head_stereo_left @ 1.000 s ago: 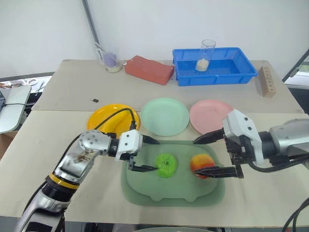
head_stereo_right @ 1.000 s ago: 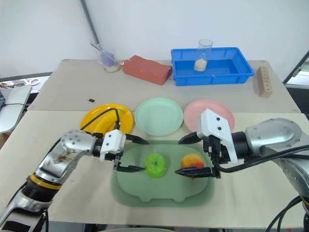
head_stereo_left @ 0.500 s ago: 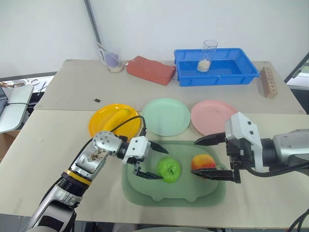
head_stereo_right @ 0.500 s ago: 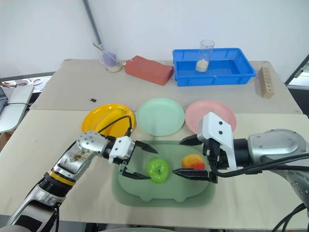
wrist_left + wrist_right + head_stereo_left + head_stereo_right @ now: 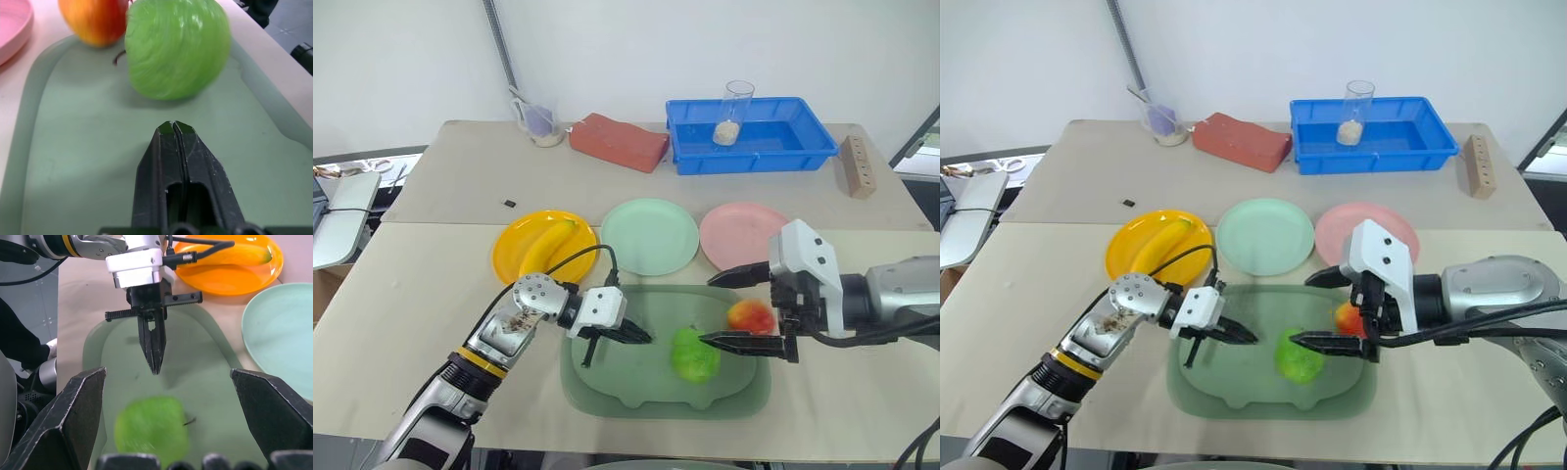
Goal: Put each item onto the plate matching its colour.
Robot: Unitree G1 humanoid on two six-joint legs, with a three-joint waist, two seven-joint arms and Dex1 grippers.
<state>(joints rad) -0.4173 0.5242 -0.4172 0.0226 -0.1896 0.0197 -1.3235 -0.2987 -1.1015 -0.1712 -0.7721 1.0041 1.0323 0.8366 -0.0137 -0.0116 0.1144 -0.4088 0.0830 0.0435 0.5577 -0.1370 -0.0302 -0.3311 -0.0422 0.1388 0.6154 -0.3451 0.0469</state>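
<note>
My left gripper (image 5: pixel 642 338) is shut on nothing, its tips low over the dull-green tray (image 5: pixel 626 377). The green apple (image 5: pixel 695 354) lies just past those tips, loose on the tray; the left wrist view shows it (image 5: pixel 176 46) ahead of the closed fingers (image 5: pixel 173 147), with the red-and-yellow apple (image 5: pixel 95 19) behind it. My right gripper (image 5: pixel 707 311) hangs open over the tray's right side, and the red-and-yellow apple (image 5: pixel 751 315) lies ungripped between its fingers as seen from the head. The banana (image 5: pixel 548 245) lies on the yellow plate (image 5: pixel 509 264). The mint plate (image 5: pixel 651 235) and the pink plate (image 5: pixel 744 235) are bare.
At the back of the table stand a blue bin (image 5: pixel 749 137) holding a glass beaker (image 5: pixel 731 113), a red brick (image 5: pixel 619 142), a cup (image 5: pixel 540 122) and a wooden block (image 5: pixel 858 166). A small black item (image 5: pixel 509 204) lies behind the yellow plate.
My left gripper has closed empty. The green apple has rolled right across the tray toward my right gripper, and the red-and-yellow apple has shifted right. My right gripper stays open.
</note>
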